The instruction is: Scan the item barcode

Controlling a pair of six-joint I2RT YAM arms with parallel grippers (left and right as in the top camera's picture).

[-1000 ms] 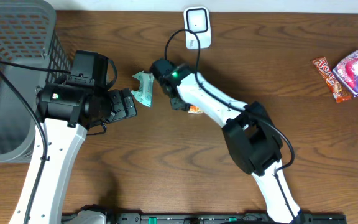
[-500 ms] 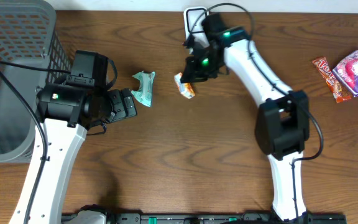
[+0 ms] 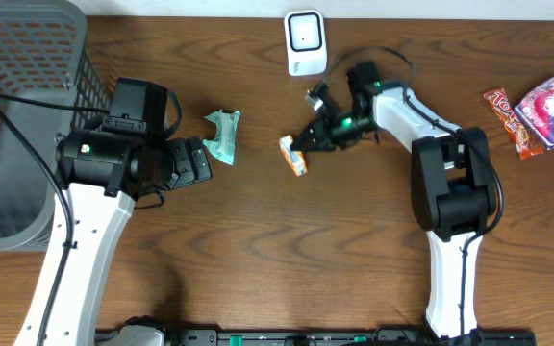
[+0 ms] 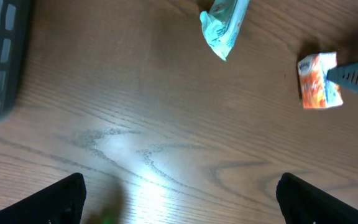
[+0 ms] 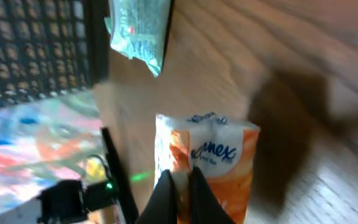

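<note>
You are looking at a dark brown wood-grain table (image 3: pixel 258 250); the left wrist view catches a pale glare on its boards. The right gripper (image 3: pixel 307 143) is pinched tight on one edge of the orange Kleenex tissue pack (image 3: pixel 293 154), just above the table's centre. Whether the pack touches the wood, you cannot tell. The white barcode scanner (image 3: pixel 305 40) stands at the table's 12 o'clock edge, apart from the pack and at about 12 o'clock of it. A teal packet (image 3: pixel 224 135) lies at 9 o'clock of the pack, near your left gripper (image 3: pixel 195 161), whose jaws are spread wide with nothing between them. A grey mesh basket (image 3: pixel 17 96) fills the 10 o'clock corner. At 2 o'clock, well apart, a red candy bar (image 3: pixel 503 120) and a pink packet (image 3: pixel 549 111) lie side by side.
</note>
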